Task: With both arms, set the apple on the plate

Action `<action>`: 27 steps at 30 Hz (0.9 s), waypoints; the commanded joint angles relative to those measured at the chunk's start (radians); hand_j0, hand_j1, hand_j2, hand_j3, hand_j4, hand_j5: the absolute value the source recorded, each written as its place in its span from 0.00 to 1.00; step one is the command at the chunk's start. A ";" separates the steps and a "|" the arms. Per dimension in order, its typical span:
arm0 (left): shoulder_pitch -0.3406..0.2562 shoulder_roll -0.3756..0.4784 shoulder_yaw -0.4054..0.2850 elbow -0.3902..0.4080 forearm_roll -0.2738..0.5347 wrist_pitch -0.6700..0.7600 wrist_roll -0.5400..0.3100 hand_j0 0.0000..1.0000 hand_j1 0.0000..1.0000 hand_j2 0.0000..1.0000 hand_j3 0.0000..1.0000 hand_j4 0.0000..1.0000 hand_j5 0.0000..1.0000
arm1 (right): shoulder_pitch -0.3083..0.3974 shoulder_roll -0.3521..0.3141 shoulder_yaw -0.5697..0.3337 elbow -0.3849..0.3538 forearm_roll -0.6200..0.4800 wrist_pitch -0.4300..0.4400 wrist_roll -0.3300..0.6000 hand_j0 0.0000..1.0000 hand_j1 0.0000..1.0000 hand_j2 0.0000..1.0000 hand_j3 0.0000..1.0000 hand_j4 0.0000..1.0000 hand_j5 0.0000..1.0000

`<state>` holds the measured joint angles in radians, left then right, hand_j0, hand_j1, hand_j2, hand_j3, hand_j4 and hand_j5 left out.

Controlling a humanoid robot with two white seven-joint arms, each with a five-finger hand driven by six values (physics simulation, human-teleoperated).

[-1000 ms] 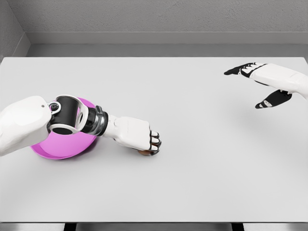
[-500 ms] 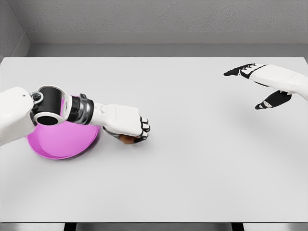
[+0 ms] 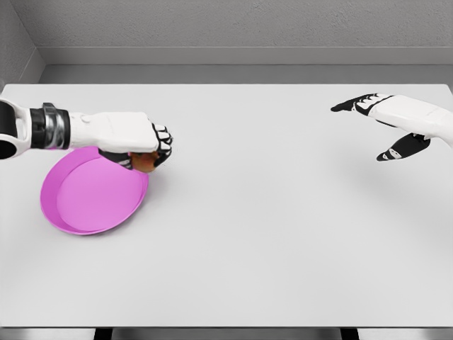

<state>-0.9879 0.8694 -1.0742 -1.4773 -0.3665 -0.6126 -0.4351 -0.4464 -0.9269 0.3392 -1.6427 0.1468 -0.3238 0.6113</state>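
Note:
My left hand (image 3: 145,150) is shut on the apple (image 3: 146,163), a small brownish-red fruit mostly hidden under the curled fingers. It hangs above the far right rim of the pink plate (image 3: 85,202), which lies on the table at the left. The left forearm crosses over the plate's back edge. My right hand (image 3: 382,127) floats at the far right above the table with its fingers spread and nothing in it.
The grey table (image 3: 269,234) stretches wide between the two hands. A grey wall (image 3: 226,28) runs behind its far edge.
The left hand has lifted the apple and carried it up and to the left, from the table's middle to the plate's right rim. The right hand has barely moved.

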 commanded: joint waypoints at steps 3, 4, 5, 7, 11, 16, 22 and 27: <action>0.006 0.053 0.017 0.129 0.011 0.002 -0.005 0.00 0.00 0.00 0.00 0.00 0.00 | 0.000 -0.001 0.000 0.000 -0.004 0.002 0.000 1.00 1.00 1.00 1.00 1.00 1.00; 0.018 0.056 0.019 0.146 0.004 0.002 -0.007 0.00 0.00 0.00 0.00 0.00 0.00 | 0.000 -0.001 0.000 0.000 -0.004 0.002 0.000 1.00 1.00 1.00 1.00 1.00 1.00; 0.029 0.060 0.017 0.158 0.000 0.002 -0.010 0.00 0.00 0.00 0.00 0.00 0.00 | 0.000 -0.001 0.000 0.000 -0.004 0.002 0.000 1.00 1.00 1.00 1.00 1.00 1.00; 0.049 0.069 0.017 0.161 -0.015 0.002 -0.010 0.00 0.00 0.00 0.00 0.00 0.00 | 0.000 0.002 0.000 0.001 -0.004 0.002 0.000 1.00 1.00 1.00 1.00 1.00 1.00; 0.066 0.074 0.017 0.153 -0.022 0.002 -0.010 0.00 0.00 0.00 0.00 0.00 0.00 | 0.000 0.003 0.000 0.001 -0.004 0.002 0.000 1.00 1.00 1.00 1.00 1.00 1.00; 0.066 0.072 0.017 0.144 -0.022 0.002 -0.008 0.81 0.81 0.81 0.81 0.81 0.81 | 0.002 0.003 0.000 0.001 -0.004 0.002 0.000 1.00 1.00 1.00 1.00 1.00 1.00; 0.071 0.072 0.019 0.143 -0.011 0.002 -0.005 1.00 1.00 1.00 1.00 1.00 1.00 | 0.000 0.002 0.000 0.001 -0.004 0.002 0.000 1.00 1.00 1.00 1.00 1.00 1.00; 0.086 0.100 0.054 0.158 0.073 0.002 -0.002 1.00 1.00 1.00 1.00 1.00 1.00 | 0.000 0.002 0.000 0.008 -0.004 0.002 0.000 1.00 1.00 1.00 1.00 1.00 1.00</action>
<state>-0.9020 0.9577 -1.0399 -1.3245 -0.3272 -0.6128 -0.4384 -0.4449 -0.9230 0.3392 -1.6354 0.1468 -0.3238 0.6113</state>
